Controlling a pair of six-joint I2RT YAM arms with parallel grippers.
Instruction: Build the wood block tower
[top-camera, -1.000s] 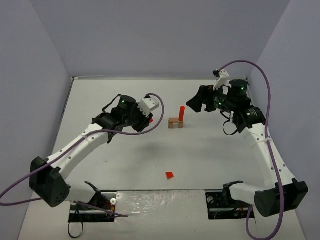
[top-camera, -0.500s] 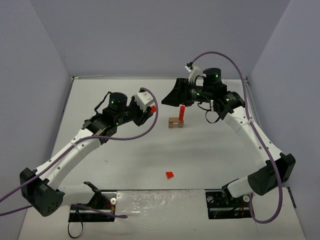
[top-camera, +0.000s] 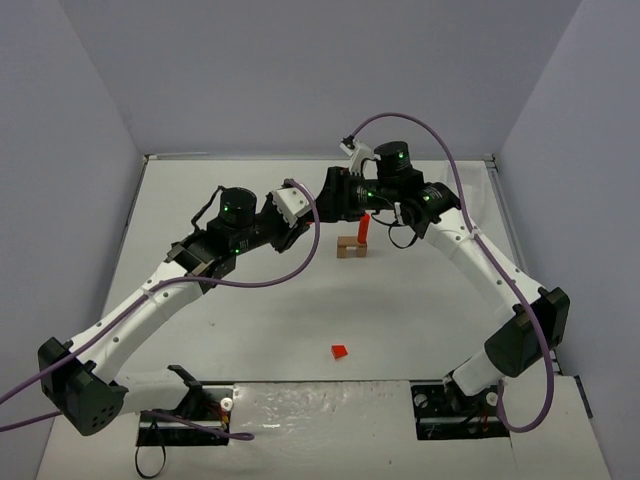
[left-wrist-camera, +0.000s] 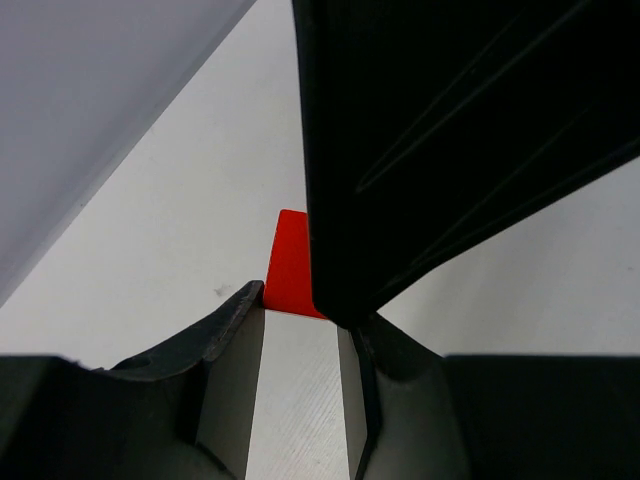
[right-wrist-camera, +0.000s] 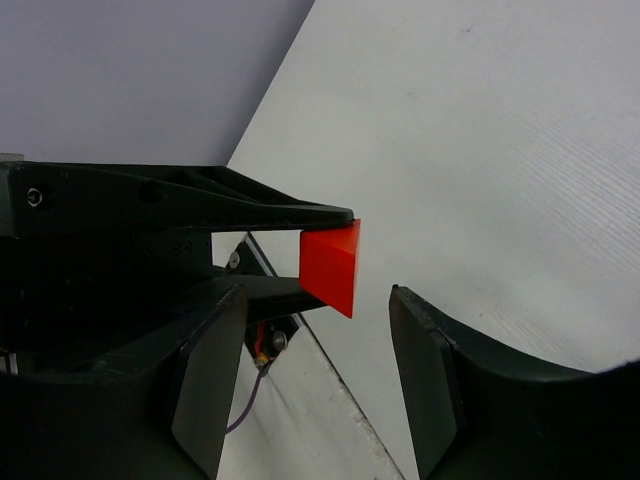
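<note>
Above far middle of desk (top-camera: 420, 300), just left of cylinder (top-camera: 364, 226) standing on tan block (top-camera: 349, 247): mid-air handover of wedge (right-wrist-camera: 331, 266). Pinched at rear by left jaws, pressed together on it; free end jutting past their tips. Faced head-on by right jaws, spread, gap either side, no contact; wider gap on their left finger's side. Probably calls for small advance, centring, then closing across free end. Near middle of desk, well apart: spare wedge (top-camera: 340, 351).

Two wedges (top-camera: 341, 351) (right-wrist-camera: 332, 265) (both red); one cylinder (top-camera: 364, 226); one tan block (top-camera: 350, 247)
</note>
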